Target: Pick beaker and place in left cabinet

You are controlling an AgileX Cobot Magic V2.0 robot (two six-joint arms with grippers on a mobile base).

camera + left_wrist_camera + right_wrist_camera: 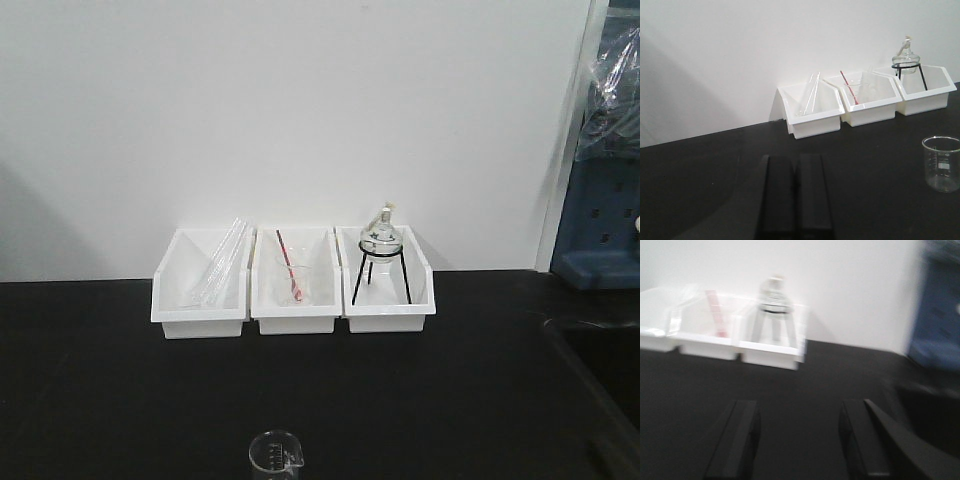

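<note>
- The beaker (275,455) is stood upright, axis vertical, at 6 o'clock; bare table (100,400) is seen around it.
- The left gripper (795,195) is pressed together; the right gripper (797,440) is spread.

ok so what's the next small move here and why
Probably keep the right end effector open and swing it left toward the beaker: its jaws look open, and the beaker stands free on the black table to its left.

clear beaker (941,163) upright on black bench (700,170)
</note>
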